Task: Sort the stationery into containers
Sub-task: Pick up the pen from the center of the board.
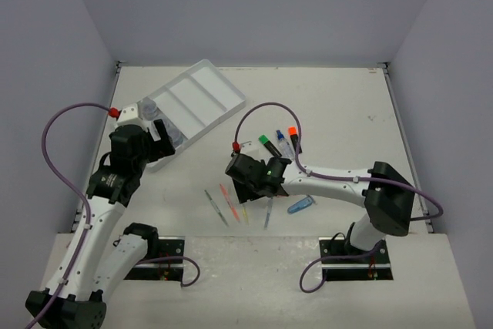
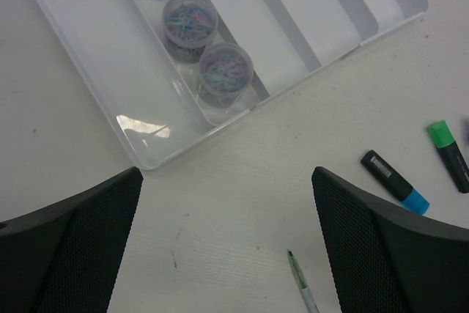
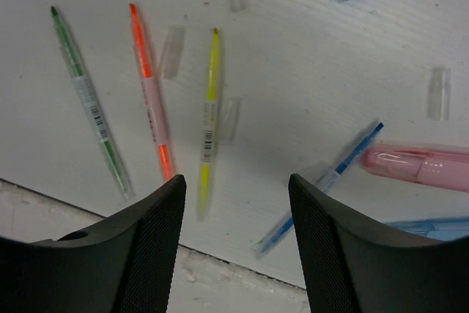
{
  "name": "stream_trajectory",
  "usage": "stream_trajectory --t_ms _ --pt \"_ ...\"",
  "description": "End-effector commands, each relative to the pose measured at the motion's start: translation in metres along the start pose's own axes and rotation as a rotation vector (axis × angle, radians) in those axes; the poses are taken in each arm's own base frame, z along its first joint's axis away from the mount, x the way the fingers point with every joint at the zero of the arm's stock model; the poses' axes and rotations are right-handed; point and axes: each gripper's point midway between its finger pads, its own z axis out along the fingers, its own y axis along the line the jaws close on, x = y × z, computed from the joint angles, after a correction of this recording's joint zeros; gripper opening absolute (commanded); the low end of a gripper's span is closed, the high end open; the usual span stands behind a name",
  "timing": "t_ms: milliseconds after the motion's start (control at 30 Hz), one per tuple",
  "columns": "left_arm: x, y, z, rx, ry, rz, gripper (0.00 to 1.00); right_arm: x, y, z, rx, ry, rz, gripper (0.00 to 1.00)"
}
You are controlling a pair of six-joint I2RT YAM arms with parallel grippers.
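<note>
The right gripper [image 3: 234,196] hung over loose pens on the tabletop [image 3: 308,56], jaws partly apart and empty, straddling the yellow pen [image 3: 210,108], likely to grasp it. The left gripper [image 2: 227,210] hovered, jaws wide, beside the tray [image 2: 95,56] holding jars [image 2: 226,71].

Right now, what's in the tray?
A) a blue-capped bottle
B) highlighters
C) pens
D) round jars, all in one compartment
D: the left wrist view shows three jars lined up in one compartment of the tray, while the pens and highlighters lie out on the table.
</note>
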Motion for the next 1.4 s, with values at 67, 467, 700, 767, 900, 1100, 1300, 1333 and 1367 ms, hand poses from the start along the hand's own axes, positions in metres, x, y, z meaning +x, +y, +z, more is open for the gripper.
stream_trajectory --t_ms 67,467,700,767,900,1100,1300,1333,1367 --pt "-0.033 0.024 -0.025 -0.12 -0.165 -0.099 1.0 -0.021 0.067 0.0 -0.114 -0.06 -0.041 0.43" --pt "-0.043 0.036 -0.041 -0.16 -0.222 -0.142 1.0 -0.013 0.102 0.044 -0.068 0.054 -0.206 0.31" --pt "-0.045 0.037 -0.044 -0.158 -0.232 -0.147 1.0 0.006 0.113 0.061 -0.07 0.127 -0.239 0.28" --pt "-0.046 0.037 -0.044 -0.157 -0.234 -0.148 1.0 0.013 0.116 0.065 -0.068 0.142 -0.244 0.28" --pt "-0.045 0.034 -0.043 -0.145 -0.23 -0.14 1.0 0.015 0.119 0.067 -0.067 0.143 -0.242 0.28" --pt "-0.044 0.032 -0.041 -0.133 -0.227 -0.135 1.0 0.027 0.114 0.075 -0.046 0.182 -0.235 0.18" --pt "-0.043 0.031 -0.037 -0.132 -0.222 -0.138 1.0 0.021 0.121 0.058 -0.095 0.136 -0.2 0.0" --pt "-0.042 0.032 -0.036 -0.14 -0.22 -0.147 1.0 0.017 0.121 0.05 -0.109 0.124 -0.203 0.0" --pt "-0.041 0.033 -0.034 -0.146 -0.215 -0.167 1.0 0.006 0.123 0.038 -0.13 0.085 -0.206 0.0"
